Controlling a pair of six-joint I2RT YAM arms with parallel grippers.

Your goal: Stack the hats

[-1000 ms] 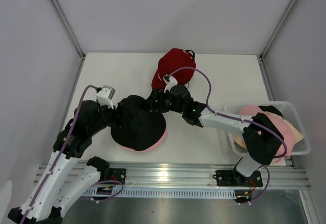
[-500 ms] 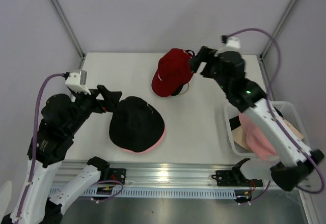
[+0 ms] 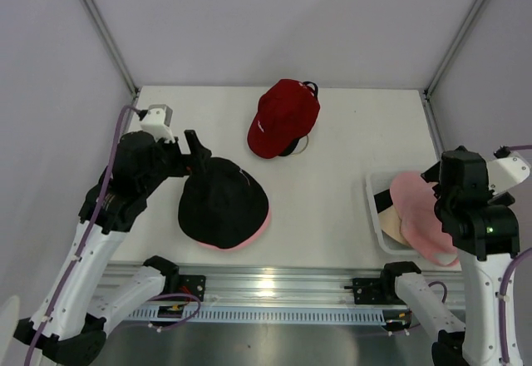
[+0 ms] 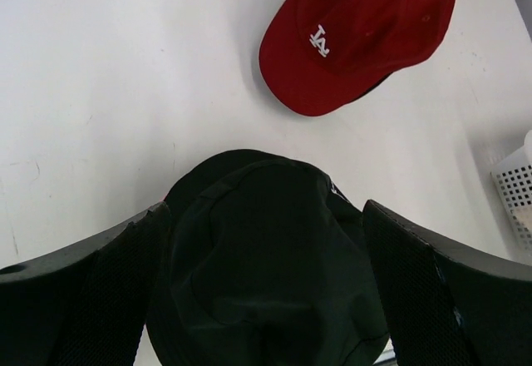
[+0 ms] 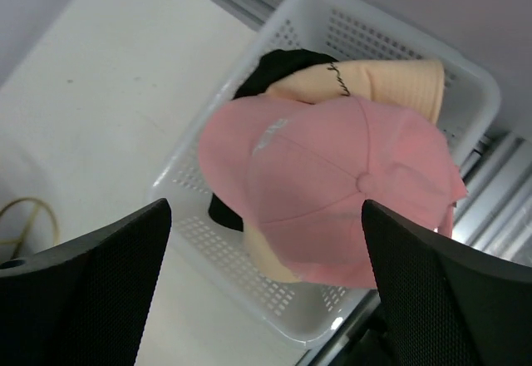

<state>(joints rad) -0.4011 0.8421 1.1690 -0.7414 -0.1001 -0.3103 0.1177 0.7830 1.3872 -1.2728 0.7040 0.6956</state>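
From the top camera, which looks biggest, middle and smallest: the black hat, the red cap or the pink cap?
1. black hat
2. red cap and pink cap: these look about alike. The right arm hides part of the pink one, so I won't rank them.

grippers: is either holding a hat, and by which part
Neither. Left gripper open above the black fabric bucket hat, right gripper open above the pink peaked cap.

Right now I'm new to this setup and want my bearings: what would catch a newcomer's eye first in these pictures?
First, the bright red cap with white lettering, at the far middle of the table. Next, the black hat at the near left, with a pink edge peeking out from under it. Last, the pink cap topping a pile in the white basket at the right.
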